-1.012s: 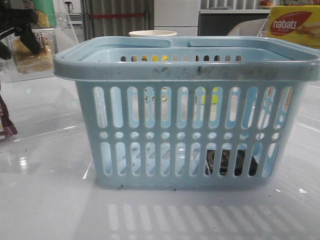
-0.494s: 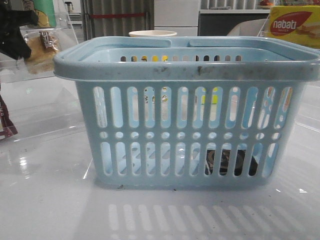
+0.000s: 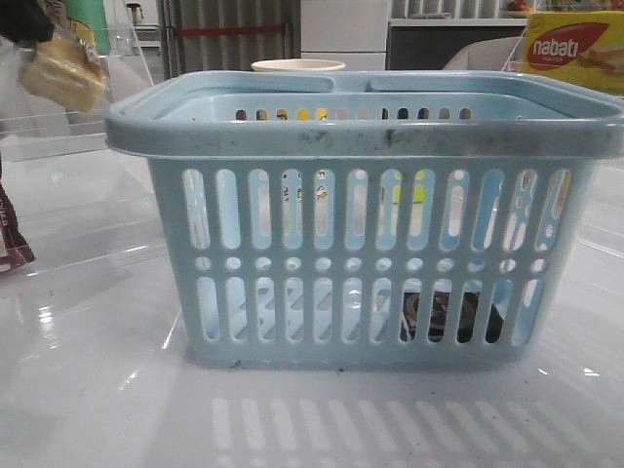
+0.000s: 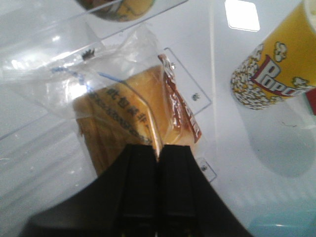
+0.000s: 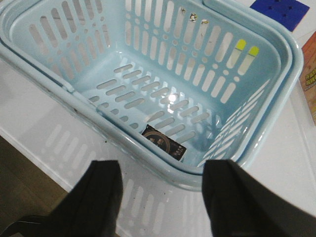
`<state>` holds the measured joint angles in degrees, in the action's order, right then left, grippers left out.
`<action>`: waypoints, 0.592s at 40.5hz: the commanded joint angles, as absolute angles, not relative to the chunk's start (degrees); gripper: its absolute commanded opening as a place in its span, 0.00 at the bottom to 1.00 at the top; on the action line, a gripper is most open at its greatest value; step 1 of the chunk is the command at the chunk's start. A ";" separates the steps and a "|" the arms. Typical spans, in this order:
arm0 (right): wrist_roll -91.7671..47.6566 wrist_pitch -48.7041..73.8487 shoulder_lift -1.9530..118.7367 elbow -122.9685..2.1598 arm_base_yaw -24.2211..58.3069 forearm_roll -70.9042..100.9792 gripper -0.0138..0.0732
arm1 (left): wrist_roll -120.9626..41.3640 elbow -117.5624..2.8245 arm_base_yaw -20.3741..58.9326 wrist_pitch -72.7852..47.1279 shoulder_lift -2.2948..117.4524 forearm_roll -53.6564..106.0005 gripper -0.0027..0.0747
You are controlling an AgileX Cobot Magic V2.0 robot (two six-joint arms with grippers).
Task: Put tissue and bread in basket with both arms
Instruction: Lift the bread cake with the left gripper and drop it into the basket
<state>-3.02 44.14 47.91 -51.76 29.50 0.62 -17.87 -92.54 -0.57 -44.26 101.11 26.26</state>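
The light blue basket (image 3: 366, 136) stands at the middle of the table; the right wrist view shows its inside (image 5: 148, 54). The black tissue pack (image 3: 450, 317) lies on the basket floor at the front right, also seen in the right wrist view (image 5: 165, 142). My left gripper (image 4: 159, 150) is shut on the wrapper of the bread (image 4: 143, 106). In the front view the bread (image 3: 64, 73) hangs in the air at the far left, left of the basket rim. My right gripper (image 5: 160, 173) is open and empty, above the table by the basket's near rim.
A yellow popcorn cup (image 4: 269, 76) stands near the bread. A yellow-and-red nabati box (image 3: 575, 49) is at the back right. A brown-and-white packet (image 3: 10, 244) lies at the left edge. A white cup rim (image 3: 297, 66) shows behind the basket. A clear plastic stand (image 3: 107, 78) is at back left.
My left gripper has lifted the bread off the clear plastic stand and carried it upward. The basket, the tissue pack and the rest have not moved.
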 commanded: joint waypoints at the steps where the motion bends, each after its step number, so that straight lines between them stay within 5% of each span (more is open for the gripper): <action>1: -3.44 40.35 47.42 -53.32 29.61 0.00 0.71 | -19.73 -94.58 1.50 -43.74 95.15 28.57 0.15; 24: -3.44 40.35 47.42 -53.32 29.61 0.00 0.71 | -24.31 -94.32 27.29 -47.42 87.52 28.87 0.15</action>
<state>-3.02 44.14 47.91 -51.76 29.50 0.62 -23.06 -92.64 23.95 -50.16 90.20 26.66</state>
